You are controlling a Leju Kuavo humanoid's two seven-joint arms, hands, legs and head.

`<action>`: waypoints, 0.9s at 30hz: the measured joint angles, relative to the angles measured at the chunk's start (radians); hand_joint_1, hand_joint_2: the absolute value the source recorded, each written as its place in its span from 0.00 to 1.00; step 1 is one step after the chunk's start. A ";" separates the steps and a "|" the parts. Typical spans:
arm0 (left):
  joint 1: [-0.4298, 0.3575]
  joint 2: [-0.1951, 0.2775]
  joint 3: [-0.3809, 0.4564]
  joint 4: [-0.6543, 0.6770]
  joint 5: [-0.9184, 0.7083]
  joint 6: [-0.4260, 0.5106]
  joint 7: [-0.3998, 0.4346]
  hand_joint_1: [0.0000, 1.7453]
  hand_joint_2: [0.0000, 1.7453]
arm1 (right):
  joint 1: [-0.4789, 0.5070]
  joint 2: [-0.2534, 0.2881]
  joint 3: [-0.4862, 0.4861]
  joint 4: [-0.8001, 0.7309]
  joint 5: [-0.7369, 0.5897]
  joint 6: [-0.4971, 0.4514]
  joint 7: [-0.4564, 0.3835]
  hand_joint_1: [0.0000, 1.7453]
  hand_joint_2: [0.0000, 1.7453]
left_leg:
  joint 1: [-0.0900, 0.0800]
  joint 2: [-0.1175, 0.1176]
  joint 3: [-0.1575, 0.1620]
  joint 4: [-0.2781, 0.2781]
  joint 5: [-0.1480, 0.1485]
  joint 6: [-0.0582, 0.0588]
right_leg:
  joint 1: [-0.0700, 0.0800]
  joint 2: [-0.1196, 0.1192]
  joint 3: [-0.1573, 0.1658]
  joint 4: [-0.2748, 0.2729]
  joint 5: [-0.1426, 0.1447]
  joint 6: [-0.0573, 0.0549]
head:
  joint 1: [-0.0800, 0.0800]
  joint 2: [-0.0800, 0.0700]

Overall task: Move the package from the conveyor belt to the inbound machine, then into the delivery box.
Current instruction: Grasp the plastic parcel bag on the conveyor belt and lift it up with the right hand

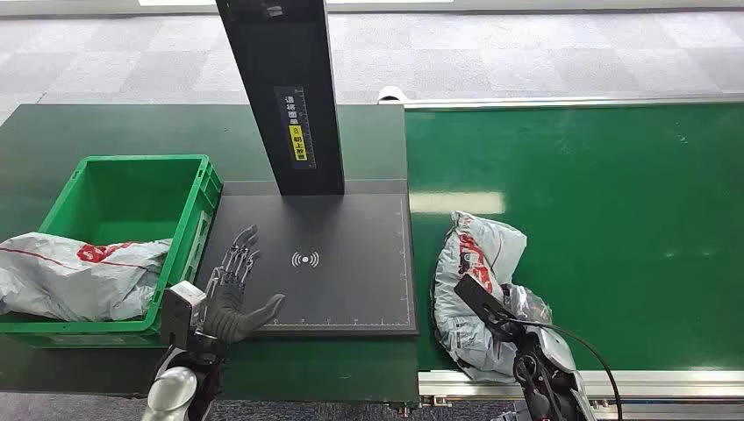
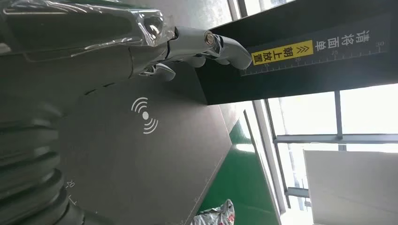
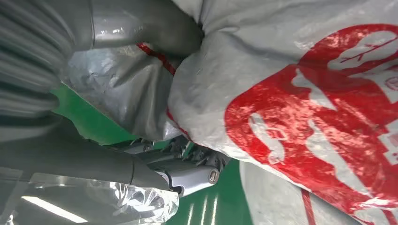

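- While my right hand (image 3: 155,159) closes around the grey-and-red courier bag (image 1: 478,281), the bag lies on the green conveyor belt (image 1: 614,219), just beside the scanner's edge. The right wrist view shows my thumb pressed into the plastic from one side and my fingers (image 3: 187,176) tucked under the other, so I judge the hold is on.
- My left hand (image 1: 232,294) is spread flat with fingers apart, holding nothing, resting over the near left corner of the inbound machine's black scan plate (image 1: 351,289).
- I judge the step in hand to be the pickup from the belt; nothing lies on the plate yet.
- Next I must lift the bag clear of the belt's edge and carry it left onto the plate, near the white wireless mark (image 1: 305,260), clear of the black post (image 1: 281,96).
- My left hand may need to shift aside to make room.
- Another bag (image 1: 79,276) already lies across the near end of the green delivery crate (image 1: 189,219).
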 joint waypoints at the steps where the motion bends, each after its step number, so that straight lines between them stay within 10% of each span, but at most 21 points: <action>1: 0.000 0.000 0.000 0.001 0.000 0.001 0.000 0.00 1.00 | -0.001 0.000 0.000 0.002 -0.004 0.003 -0.004 1.00 1.00 | 0.000 0.000 0.000 0.000 0.000 0.000 | 0.000 0.000 0.000 0.000 0.000 0.000 | 0.000 0.000; 27: 0.027 0.005 0.003 -0.009 0.005 0.012 -0.003 0.00 1.00 | 0.038 0.008 0.008 -0.129 -0.173 -0.115 -0.211 1.00 1.00 | 0.000 0.000 -0.003 0.000 0.000 0.000 | 0.000 0.000 -0.003 0.000 0.000 0.000 | 0.000 0.000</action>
